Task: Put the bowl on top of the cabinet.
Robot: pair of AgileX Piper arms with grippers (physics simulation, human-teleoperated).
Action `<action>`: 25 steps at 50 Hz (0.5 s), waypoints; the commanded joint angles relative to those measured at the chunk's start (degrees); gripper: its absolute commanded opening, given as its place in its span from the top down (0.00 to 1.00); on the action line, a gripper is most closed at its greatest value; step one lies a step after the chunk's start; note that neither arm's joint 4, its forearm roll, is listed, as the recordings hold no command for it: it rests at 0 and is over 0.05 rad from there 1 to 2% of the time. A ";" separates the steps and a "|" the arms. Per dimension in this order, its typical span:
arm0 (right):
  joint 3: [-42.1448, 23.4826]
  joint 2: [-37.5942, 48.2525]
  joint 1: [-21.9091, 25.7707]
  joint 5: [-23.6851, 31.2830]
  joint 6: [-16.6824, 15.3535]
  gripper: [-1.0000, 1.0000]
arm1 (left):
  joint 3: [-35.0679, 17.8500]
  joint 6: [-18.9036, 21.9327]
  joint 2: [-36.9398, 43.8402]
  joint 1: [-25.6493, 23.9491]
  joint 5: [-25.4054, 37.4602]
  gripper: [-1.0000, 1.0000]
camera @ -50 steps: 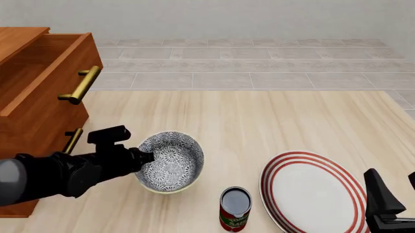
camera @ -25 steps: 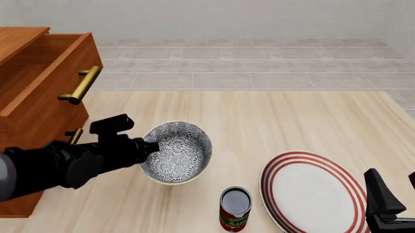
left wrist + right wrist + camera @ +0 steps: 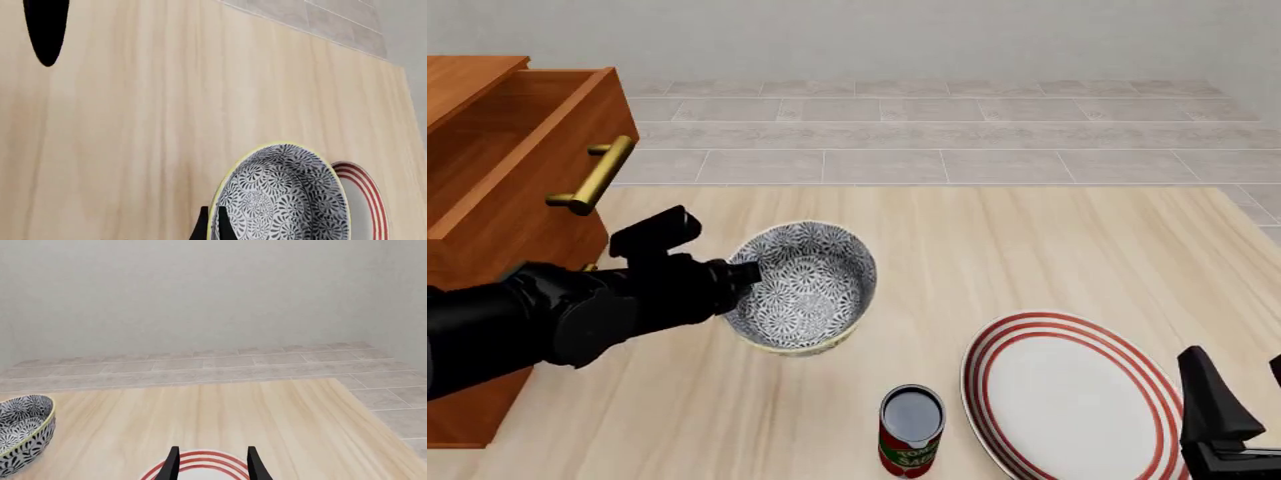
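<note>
So the left pincer (image 3: 745, 274) is clamping the near-left rim of the bowl (image 3: 803, 288), one finger inside and one outside from what the left wrist view is showing, and the bowl is tipping a bit toward the right with its patterned inside facing the camera. It's looking like it's hanging just off the table (image 3: 988, 250) rather than sitting on it, though I can't be totally sure from the front view. The bowl is sitting between the cabinet (image 3: 501, 200) on the left and the red-ringed plate (image 3: 1068, 395) on the right, with a little can (image 3: 910, 428) just in front of it. The right pincer (image 3: 211, 464) is parking low beside the plate with its fingers spread apart, holding nothing. My read is that we're in the lift-and-carry step: the grab is done and the placing isn't. The next move is calling for a lot more height, since the cabinet top is way above where the bowl is hanging, then a swing left. I'd also be watching that rim grip, since a tilted bowl held by one edge could be slipping.
</note>
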 commanded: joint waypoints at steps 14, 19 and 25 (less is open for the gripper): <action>0.15 0.00 -0.33 -0.29 0.15 0.00 | -9.13 1.02 -2.60 3.99 8.93 1.00; 0.22 -0.01 -0.49 -0.39 0.31 0.00 | -14.40 2.93 -3.06 6.28 13.77 1.00; 0.01 0.00 -0.50 -0.27 0.41 0.00 | -17.64 2.00 -4.21 7.26 16.68 1.00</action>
